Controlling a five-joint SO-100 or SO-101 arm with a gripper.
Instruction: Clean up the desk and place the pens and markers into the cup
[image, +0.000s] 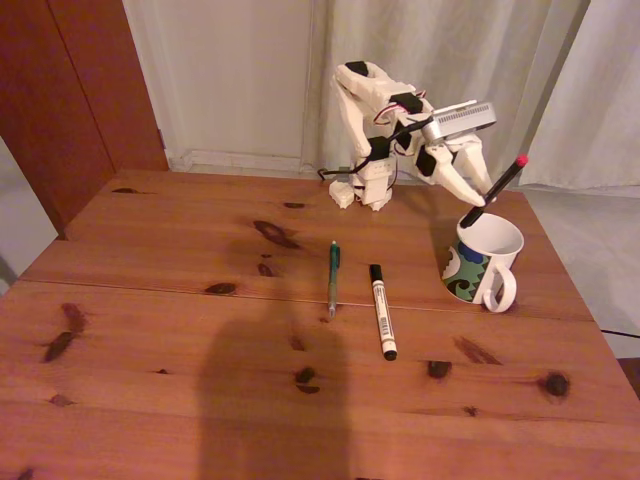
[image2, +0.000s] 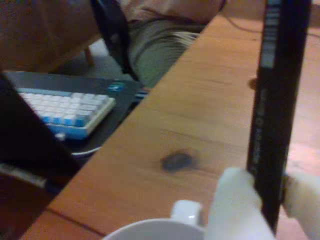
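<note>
White fingers (image2: 265, 210) pinch the tilted black pen (image: 494, 190) above the cup (image: 486, 250), arm bent downward.

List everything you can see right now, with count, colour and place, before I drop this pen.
Reddish-brown pine wood desk: one, with dark knots and a seam, fills the fixed view.
White ceramic mug with green, blue and black pattern: one, right side of the fixed view, handle toward the camera.
Thin black pen with red tip: one, tilted above the mug rim, held in the claw.
Thin teal-green pen: one, lying on the desk left of the mug.
Thicker white marker with black ends: one, lying just right of the green pen.
White curtain: behind the desk.
White and blue keyboard: one, beyond the desk edge in the wrist view.
White robot arm: one, at the far edge.
Claw: shut on the black pen.
</note>
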